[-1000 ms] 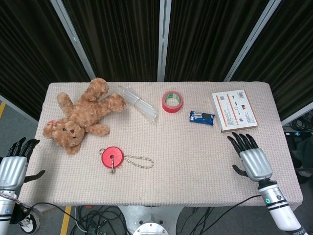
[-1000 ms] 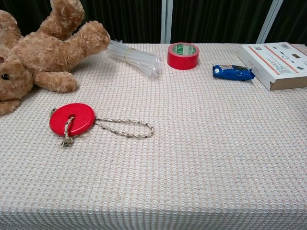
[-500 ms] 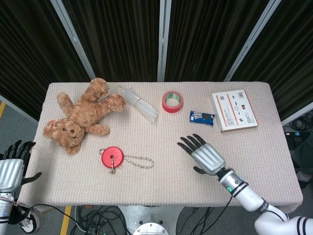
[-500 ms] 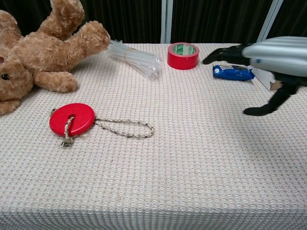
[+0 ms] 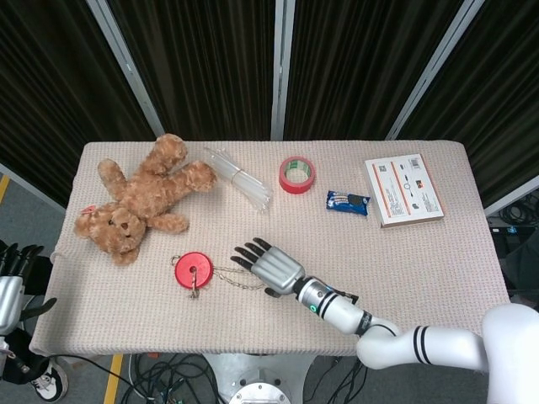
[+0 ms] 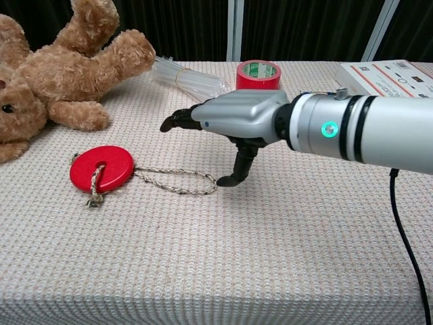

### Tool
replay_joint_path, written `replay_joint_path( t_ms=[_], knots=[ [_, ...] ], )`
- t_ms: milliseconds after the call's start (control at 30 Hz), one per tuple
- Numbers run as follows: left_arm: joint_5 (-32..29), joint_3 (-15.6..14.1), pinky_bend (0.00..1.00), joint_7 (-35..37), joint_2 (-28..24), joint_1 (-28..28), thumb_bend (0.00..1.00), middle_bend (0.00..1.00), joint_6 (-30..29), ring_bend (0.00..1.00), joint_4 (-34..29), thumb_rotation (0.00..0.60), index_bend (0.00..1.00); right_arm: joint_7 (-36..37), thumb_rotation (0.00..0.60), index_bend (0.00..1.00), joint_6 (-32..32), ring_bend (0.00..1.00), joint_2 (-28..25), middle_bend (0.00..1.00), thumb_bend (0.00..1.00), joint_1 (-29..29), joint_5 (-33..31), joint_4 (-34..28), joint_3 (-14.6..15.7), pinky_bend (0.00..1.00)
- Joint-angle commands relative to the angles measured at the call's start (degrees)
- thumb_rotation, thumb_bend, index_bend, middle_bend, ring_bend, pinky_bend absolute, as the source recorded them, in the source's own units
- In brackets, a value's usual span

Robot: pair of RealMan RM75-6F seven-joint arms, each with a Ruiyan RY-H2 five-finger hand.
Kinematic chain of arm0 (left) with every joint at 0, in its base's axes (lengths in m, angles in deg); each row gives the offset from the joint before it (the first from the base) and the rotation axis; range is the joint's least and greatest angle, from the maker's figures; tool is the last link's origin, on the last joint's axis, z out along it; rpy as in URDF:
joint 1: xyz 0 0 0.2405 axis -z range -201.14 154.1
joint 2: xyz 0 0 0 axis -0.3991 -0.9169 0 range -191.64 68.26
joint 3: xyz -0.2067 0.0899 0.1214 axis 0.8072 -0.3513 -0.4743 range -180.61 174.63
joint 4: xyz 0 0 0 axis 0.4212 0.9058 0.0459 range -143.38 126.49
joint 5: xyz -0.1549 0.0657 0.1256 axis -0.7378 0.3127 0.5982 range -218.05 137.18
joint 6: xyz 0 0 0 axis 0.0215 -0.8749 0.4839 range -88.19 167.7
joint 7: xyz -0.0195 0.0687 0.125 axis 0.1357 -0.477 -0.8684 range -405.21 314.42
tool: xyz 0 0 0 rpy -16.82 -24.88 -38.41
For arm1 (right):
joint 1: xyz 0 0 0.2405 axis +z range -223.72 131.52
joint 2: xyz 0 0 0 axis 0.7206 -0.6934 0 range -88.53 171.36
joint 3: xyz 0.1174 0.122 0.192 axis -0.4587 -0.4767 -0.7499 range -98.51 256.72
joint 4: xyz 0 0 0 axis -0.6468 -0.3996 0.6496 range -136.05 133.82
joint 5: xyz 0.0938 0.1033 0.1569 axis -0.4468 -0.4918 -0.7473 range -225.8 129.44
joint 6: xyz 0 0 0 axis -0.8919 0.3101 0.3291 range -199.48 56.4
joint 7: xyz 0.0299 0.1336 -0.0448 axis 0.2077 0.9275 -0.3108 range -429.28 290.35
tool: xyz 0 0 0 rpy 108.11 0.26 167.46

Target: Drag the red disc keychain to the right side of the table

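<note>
The red disc keychain (image 5: 193, 270) (image 6: 102, 166) lies on the table's front left, its braided cord loop (image 5: 239, 279) (image 6: 177, 181) trailing to the right. My right hand (image 5: 269, 265) (image 6: 233, 122) hovers flat and open over the loop's right end, fingers stretched toward the disc and the thumb tip down beside the end of the cord. It holds nothing. My left hand (image 5: 12, 286) is off the table's left edge, low and open, seen only in the head view.
A brown teddy bear (image 5: 139, 199) lies at the back left. A bundle of clear straws (image 5: 240, 179), a red tape roll (image 5: 296, 174), a blue snack packet (image 5: 348, 202) and a white box (image 5: 403, 189) line the back. The table's right half has my right arm reaching across it.
My right hand has swept from the right edge leftward across the table to the cord loop. My left hand has shifted a little at the left edge. The keychain has not moved.
</note>
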Motion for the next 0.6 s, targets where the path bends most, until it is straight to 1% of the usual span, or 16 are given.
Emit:
replay_joint_path(
  t_ms=[33,200,333,600],
  knots=[
    [-0.1,0.0,0.12,0.4,0.1,-0.1,0.01,0.12,0.1,0.02,0.3,0.600,0.13,-1.0,0.600,0.00,-0.4,0.00,3.1,0.00,0.18,1.8,-2.5,3.1,0.4,0.00],
    [-0.3,0.0,0.12,1.1,0.5,-0.2,0.01,0.12,0.4,0.02,1.3,0.600,0.13,-1.3,0.600,0.00,0.8,0.00,4.8,0.00,0.18,2.5,-2.9,4.3,2.1,0.00],
    [-0.4,0.0,0.12,1.9,0.9,-0.3,0.01,0.12,0.5,0.02,2.2,0.600,0.13,-1.4,0.600,0.03,1.9,0.00,5.6,0.00,0.19,2.6,-2.6,4.6,3.4,0.00],
    [-0.6,0.2,0.12,3.0,1.4,-0.5,0.01,0.12,0.5,0.02,3.4,0.600,0.13,-0.1,0.600,0.08,3.6,0.00,8.3,0.00,0.24,2.9,-1.8,7.3,3.9,0.00]
  ],
)
